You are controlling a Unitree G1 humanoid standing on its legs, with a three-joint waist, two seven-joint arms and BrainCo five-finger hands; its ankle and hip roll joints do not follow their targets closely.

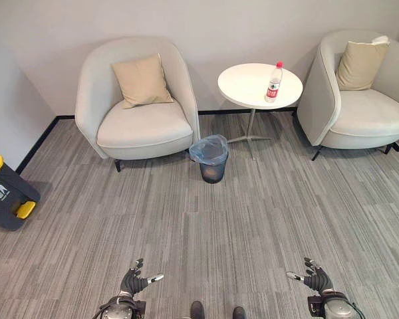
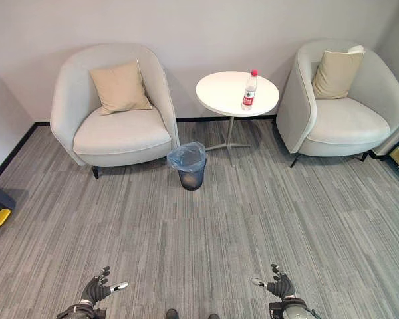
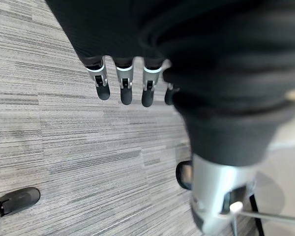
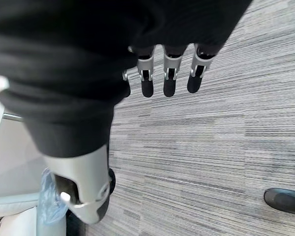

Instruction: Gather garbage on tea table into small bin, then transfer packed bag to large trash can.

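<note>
A water bottle [image 1: 274, 82] stands upright on the round white surface [image 1: 246, 86], well ahead of both hands. Right hand [image 1: 315, 279] lies nearer its side than left hand [image 1: 134, 282]; the fingers of each hang relaxed, empty. Lined small bin [image 1: 211, 158] stands beside the table base.

Bottle [image 1: 274, 82] upright on round white tea table [image 1: 243, 88].
</note>
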